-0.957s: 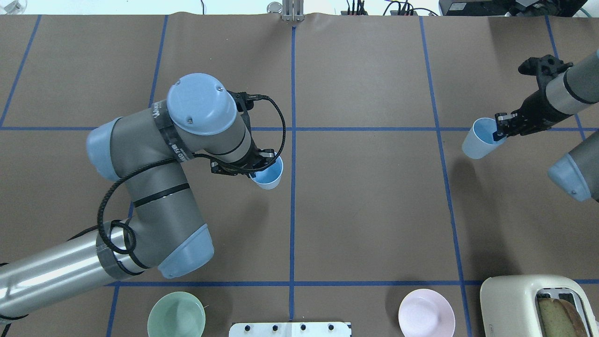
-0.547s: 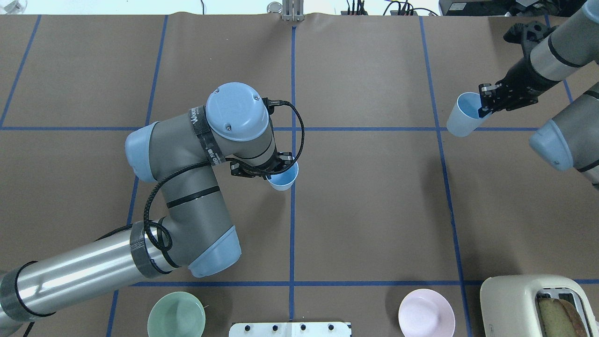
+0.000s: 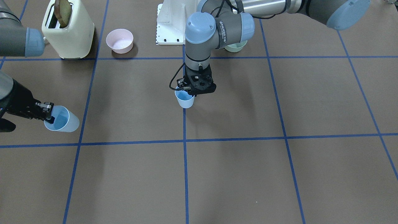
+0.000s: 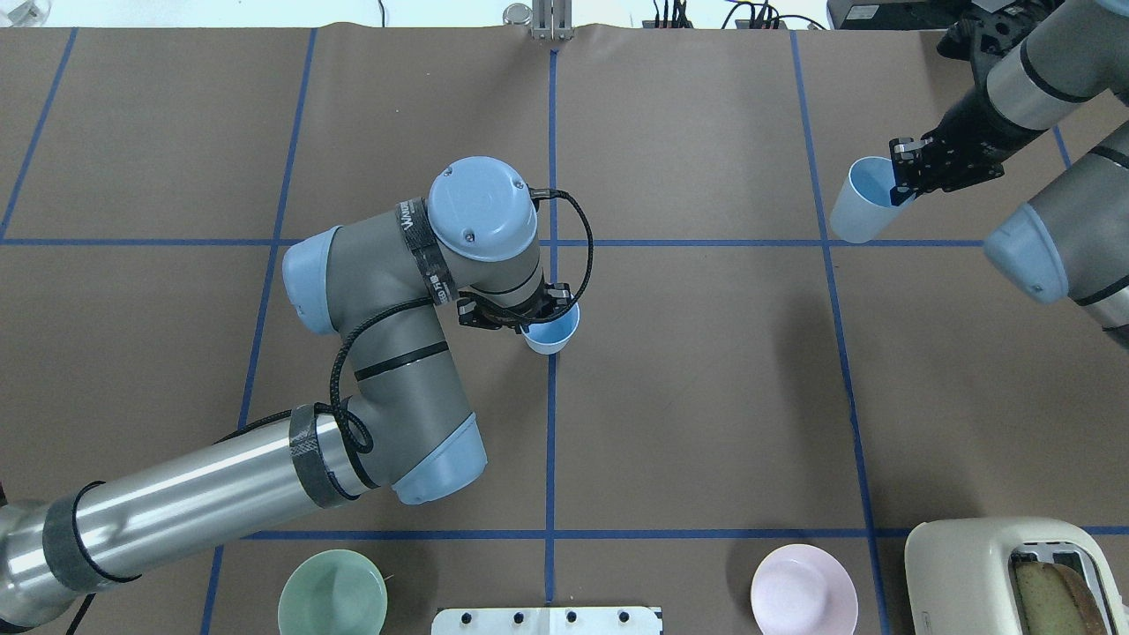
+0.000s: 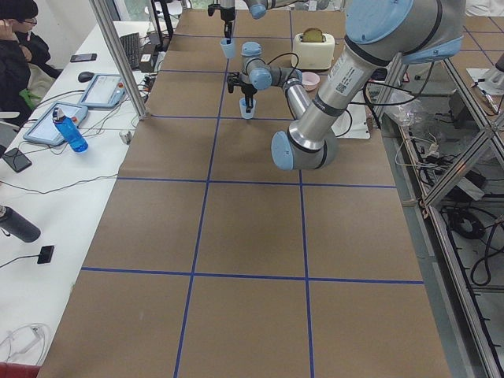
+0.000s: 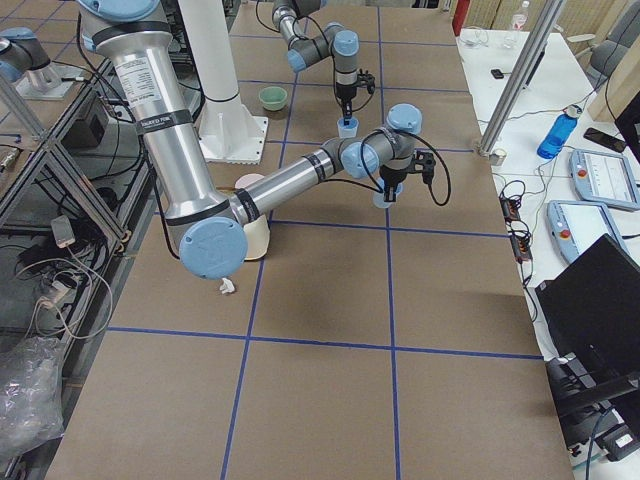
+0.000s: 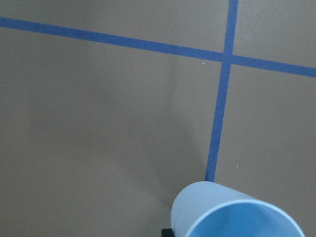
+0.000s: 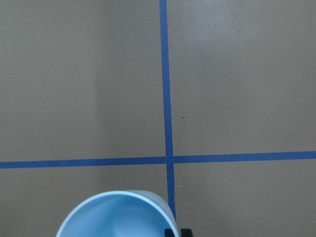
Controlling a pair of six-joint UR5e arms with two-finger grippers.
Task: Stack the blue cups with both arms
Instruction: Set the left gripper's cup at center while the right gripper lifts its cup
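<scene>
My left gripper (image 4: 542,316) is shut on the rim of an upright light-blue cup (image 4: 552,335) and holds it low over the centre tape line. The same gripper (image 3: 184,89) and cup (image 3: 185,100) show mid-table in the front view, and the cup's rim shows in the left wrist view (image 7: 232,212). I cannot tell if this cup touches the table. My right gripper (image 4: 901,181) is shut on the rim of the second blue cup (image 4: 857,205), held tilted above the table at the far right. That gripper (image 3: 49,114) and cup (image 3: 63,120) also show in the front view.
A cream toaster (image 4: 997,573) with a bread slice stands at the near right corner. A pink bowl (image 4: 803,591) and a pale green bowl (image 4: 332,593) sit near the white mounting base (image 4: 547,620). Blue tape lines grid the brown table.
My left arm has carried its cup rightward to the centre line. My right arm has carried its cup farther from the robot and slightly toward the centre.
</scene>
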